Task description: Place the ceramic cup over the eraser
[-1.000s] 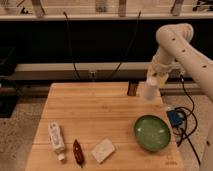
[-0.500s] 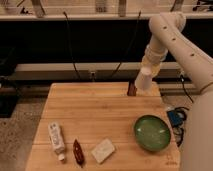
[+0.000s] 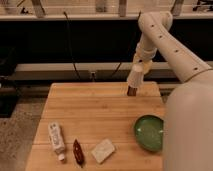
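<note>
Camera view: gripper [image 3: 140,67] pinching ceramic cup [image 3: 135,76] just above eraser [image 3: 132,91], upper right — placing step; next, lower straight down.

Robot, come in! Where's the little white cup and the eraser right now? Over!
Gripper at table's far edge, carrying the cup. Cup tilted, just above the eraser, not over it yet. Nothing between them.

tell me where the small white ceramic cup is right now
In the camera view the small white ceramic cup hangs tilted at the hand, at the wooden table's far right edge, just above the small dark rectangular eraser.
</note>
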